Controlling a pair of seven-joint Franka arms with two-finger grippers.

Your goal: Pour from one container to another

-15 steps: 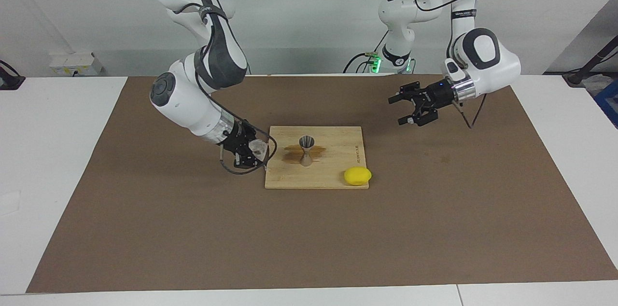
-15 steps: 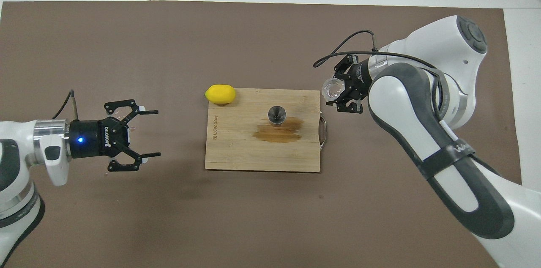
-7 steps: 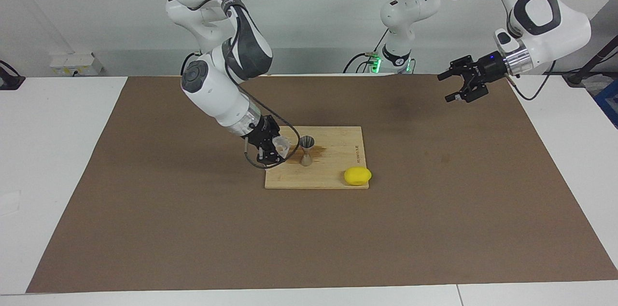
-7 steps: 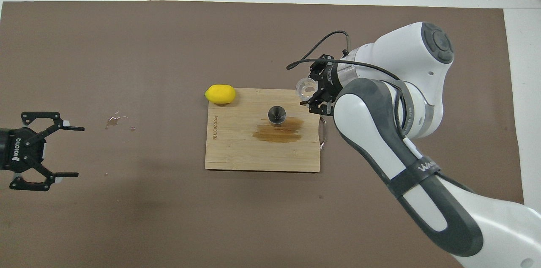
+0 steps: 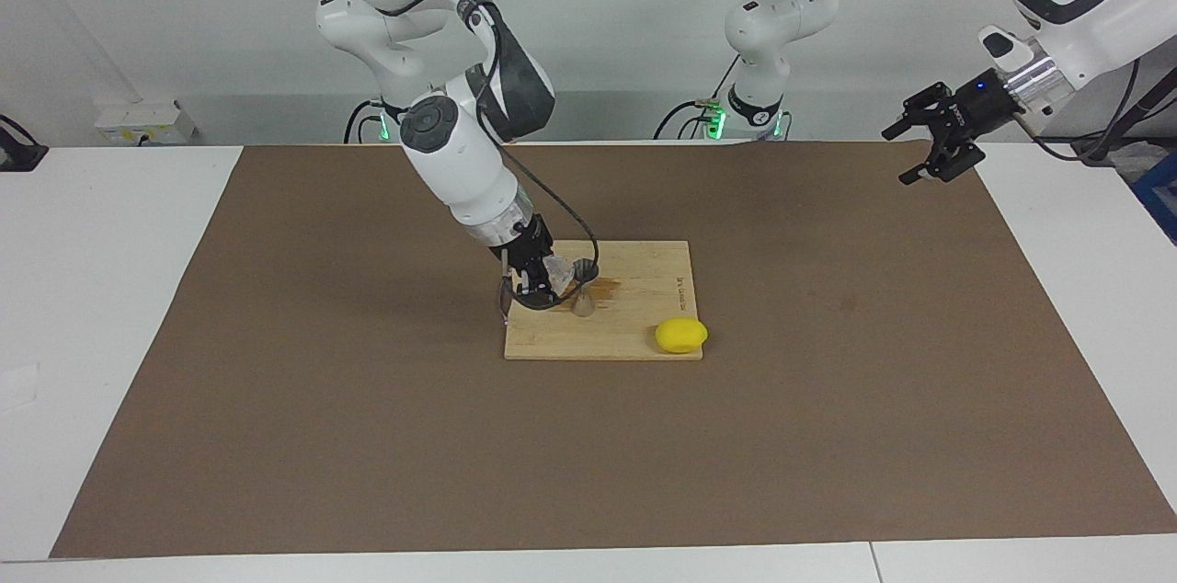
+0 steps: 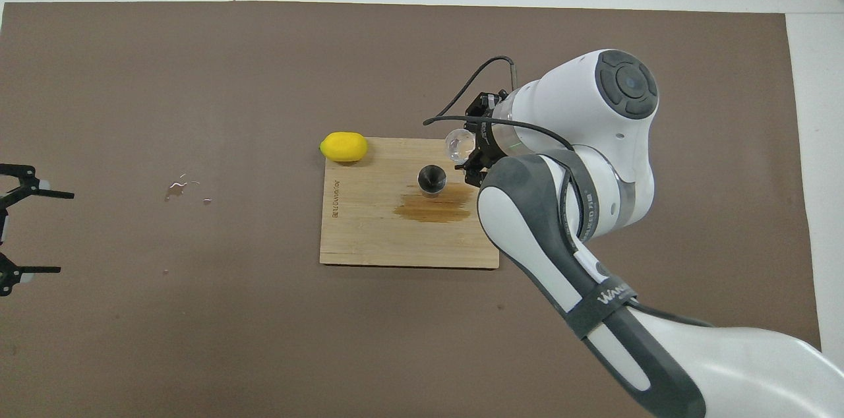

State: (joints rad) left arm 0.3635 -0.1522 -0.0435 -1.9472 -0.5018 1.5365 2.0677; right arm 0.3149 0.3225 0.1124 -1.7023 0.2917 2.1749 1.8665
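The glass cup (image 5: 558, 271) sits clamped in the right gripper (image 5: 544, 280), upright over the cutting board (image 5: 634, 330) with its mouth up, near the metal jigger (image 5: 583, 287), just beside that rim. The jigger stands upright by a brown stain (image 6: 435, 205), a lemon (image 5: 681, 336) at the board's corner. The left gripper (image 5: 938, 144) is moving away, fingers spread, over the brown mat's (image 5: 368, 436) edge at its own end.

Board words: small dark letters run along one short edge of the wooden board (image 6: 409, 233), too tiny to read.
Arm strap: pale letters, unreadable.
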